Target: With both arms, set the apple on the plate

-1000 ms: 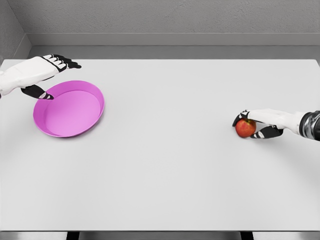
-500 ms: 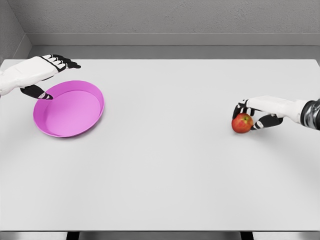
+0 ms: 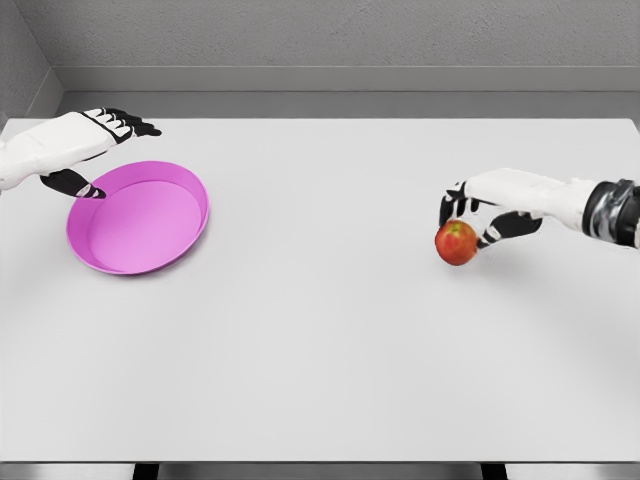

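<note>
Lifted leftward off the surface (image 3: 330, 330), the apple (image 3: 456, 242) hangs in the right hand's (image 3: 490, 205) grasping fingers (image 3: 452, 203); the left hand (image 3: 70, 145), fingers released, hovers above the plate's rim.

Wide white table (image 3: 320, 380) fills most of view. Grey textured wall (image 3: 340, 35) behind, pale ledge along its base. Dark table legs below front edge. Even, soft light.
</note>
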Controlling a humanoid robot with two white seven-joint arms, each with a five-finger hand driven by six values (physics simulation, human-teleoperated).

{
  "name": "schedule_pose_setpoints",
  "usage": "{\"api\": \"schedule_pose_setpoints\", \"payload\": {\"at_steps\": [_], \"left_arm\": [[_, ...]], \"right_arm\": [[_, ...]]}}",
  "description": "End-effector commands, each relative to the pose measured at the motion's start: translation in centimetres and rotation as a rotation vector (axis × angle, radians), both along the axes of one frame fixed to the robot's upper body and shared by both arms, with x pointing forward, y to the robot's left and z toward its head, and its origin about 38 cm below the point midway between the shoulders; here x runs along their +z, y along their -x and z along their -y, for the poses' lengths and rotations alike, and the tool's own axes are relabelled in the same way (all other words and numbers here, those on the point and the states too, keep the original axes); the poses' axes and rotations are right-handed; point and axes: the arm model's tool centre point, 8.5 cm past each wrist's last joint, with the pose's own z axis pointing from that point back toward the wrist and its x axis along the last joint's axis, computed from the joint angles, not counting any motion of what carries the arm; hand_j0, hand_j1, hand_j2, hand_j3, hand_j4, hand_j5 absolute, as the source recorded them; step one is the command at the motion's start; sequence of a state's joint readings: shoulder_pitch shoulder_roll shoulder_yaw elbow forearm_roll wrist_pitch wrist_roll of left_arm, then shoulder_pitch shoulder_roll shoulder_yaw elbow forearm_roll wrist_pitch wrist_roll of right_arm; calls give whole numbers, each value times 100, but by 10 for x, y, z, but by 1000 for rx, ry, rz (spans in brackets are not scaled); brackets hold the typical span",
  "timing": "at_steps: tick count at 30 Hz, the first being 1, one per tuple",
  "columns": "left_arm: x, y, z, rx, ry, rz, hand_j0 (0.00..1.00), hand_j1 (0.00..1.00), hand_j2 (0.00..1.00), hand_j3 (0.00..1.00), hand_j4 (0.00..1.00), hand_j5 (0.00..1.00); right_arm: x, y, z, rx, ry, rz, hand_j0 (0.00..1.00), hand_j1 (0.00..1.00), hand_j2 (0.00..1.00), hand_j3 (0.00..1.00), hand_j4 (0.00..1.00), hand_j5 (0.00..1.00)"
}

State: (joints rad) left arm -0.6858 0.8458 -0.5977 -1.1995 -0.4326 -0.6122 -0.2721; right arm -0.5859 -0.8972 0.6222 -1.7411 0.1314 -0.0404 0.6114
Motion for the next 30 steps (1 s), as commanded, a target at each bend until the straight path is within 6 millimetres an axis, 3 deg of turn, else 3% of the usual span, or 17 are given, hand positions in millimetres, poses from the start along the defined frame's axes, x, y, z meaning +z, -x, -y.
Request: {"api": "schedule_pose_setpoints", "payload": {"at_steps": [1,3,4,5,9,13,16,18,22,25,30], "left_arm": [[1,0,-1,2,6,1,100,100,100,100,100,100],[1,0,-1,2,6,1,100,100,100,100,100,100],[1,0,-1,2,6,1,100,100,100,100,100,100],[1,0,-1,3,5,1,100,100,100,100,100,100],[1,0,-1,3,5,1,100,100,100,100,100,100],[1,0,0,1,10,2,100,100,100,100,100,100],[6,0,-2,9,34,15,100,100,100,100,100,100],[6,0,5,-11,22,14,100,100,100,100,100,100],[30,-3,85,-200,-1,129,100,100,100,100,100,100],[31,-11,178,-392,-58,146,100,100,100,100,100,100],[24,0,285,-609,-129,168,100,100,100,100,100,100]], "right_arm": [[-2,0,-32,60,-73,1,46,46,46,46,46,46],[8,-5,-69,124,-147,28,46,46,46,46,46,46],[11,-6,-68,124,-145,37,50,50,50,50,50,50],[16,-8,-59,104,-134,48,100,100,100,100,100,100],[60,-3,44,-91,-42,158,100,100,100,100,100,100],[63,0,65,-140,-29,162,100,100,100,100,100,100],[71,-1,93,-195,-28,184,100,100,100,100,100,100],[71,1,97,-202,-34,189,100,100,100,100,100,100],[60,0,86,-185,-60,172,100,100,100,100,100,100],[58,-4,76,-171,-95,176,100,100,100,100,100,100],[61,-4,76,-170,-95,185,100,100,100,100,100,100]]}}
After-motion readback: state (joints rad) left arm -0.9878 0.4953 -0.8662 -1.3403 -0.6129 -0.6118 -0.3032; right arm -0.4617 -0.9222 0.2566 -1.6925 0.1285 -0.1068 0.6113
